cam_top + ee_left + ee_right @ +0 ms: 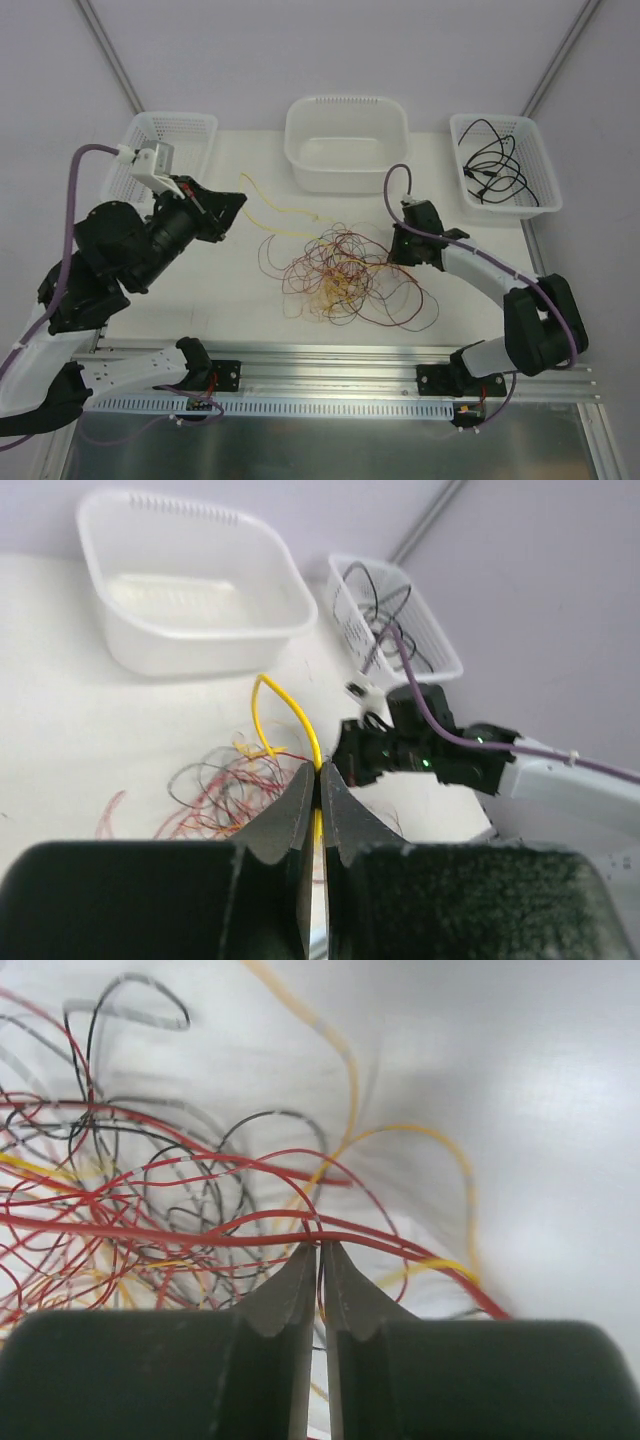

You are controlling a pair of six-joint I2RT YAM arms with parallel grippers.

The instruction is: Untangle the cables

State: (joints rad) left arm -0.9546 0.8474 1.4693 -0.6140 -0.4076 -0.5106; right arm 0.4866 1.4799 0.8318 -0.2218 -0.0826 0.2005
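Left jaws clamp shut on a yellow cable (290, 695), right jaws on a red cable (150, 1232), likely to part the tangle (345, 275).

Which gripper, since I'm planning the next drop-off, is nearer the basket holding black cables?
Right. The right gripper is at the right edge of the tangle, left of the basket; the left gripper is beyond the tangle's left side.

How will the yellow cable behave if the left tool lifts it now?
Probably floppy: the yellow cable arcs limply from the left tool. Likely light, being so thin. It may drag the tangle, since it runs into those loops.
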